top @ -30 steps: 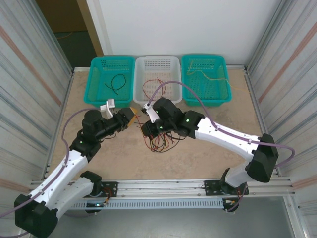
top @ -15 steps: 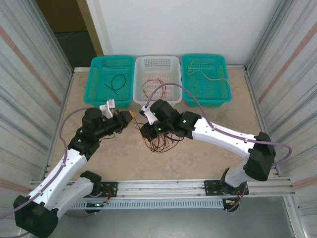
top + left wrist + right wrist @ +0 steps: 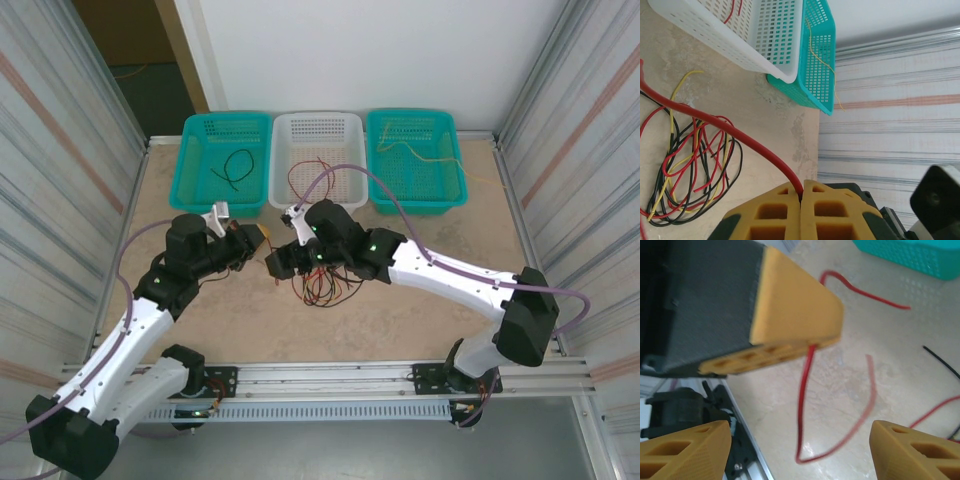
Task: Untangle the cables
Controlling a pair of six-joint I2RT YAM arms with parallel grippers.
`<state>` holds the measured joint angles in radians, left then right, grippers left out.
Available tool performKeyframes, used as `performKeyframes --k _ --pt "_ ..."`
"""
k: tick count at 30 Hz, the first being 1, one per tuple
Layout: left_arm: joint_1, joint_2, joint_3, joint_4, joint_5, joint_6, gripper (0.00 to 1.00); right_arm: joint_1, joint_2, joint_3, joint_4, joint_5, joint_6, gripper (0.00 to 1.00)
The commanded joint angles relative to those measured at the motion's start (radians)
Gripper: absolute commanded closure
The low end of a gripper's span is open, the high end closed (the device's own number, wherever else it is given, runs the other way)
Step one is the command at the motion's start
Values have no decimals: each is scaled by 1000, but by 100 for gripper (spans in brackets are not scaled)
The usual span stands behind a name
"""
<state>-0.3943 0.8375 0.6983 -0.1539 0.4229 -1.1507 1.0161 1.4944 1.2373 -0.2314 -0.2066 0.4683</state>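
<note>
On the beige surface (image 3: 430, 310), the cables (image 3: 322, 288) lie tangled near the middle, short of three baskets (image 3: 315, 117) at the far edge, the left end effector (image 3: 801, 197) clamped on one red cable (image 3: 715, 122), the right end effector (image 3: 277, 262) with fingers apart beside it.

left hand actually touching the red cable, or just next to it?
Touching. Left wrist view: the red cable runs straight into the seam of the left hand, pinched between its shut pads.
</note>
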Motion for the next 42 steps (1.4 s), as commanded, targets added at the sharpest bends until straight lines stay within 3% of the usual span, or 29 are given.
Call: performKeyframes --k 1,5,7,10,21,34,35,38,42 --pt "4 -15 20 1 6 -32 100 7 40 6 81 -42 36 33" --pt "13 -29 6 8 -2 -53 100 7 75 28 71 -63 45 53" --pt "25 -31 -10 36 15 -74 100 8 82 27 66 -68 49 72" --pt "49 -29 -17 45 35 -69 100 9 72 14 60 -59 50 83" --pt "91 -14 57 -205 -6 210 100 9 9 3 -7 -27 4 100" --pt "22 -16 109 -277 -31 430 100 9 12 73 -103 16 -41 100" --pt "21 -14 119 -292 -40 439 93 6 13 83 -116 27 -46 100" --pt "22 -29 133 -326 -78 452 56 0 13 116 -155 55 -65 100" --pt "22 -53 148 -358 -131 474 33 -36 7 162 -200 84 -92 100"
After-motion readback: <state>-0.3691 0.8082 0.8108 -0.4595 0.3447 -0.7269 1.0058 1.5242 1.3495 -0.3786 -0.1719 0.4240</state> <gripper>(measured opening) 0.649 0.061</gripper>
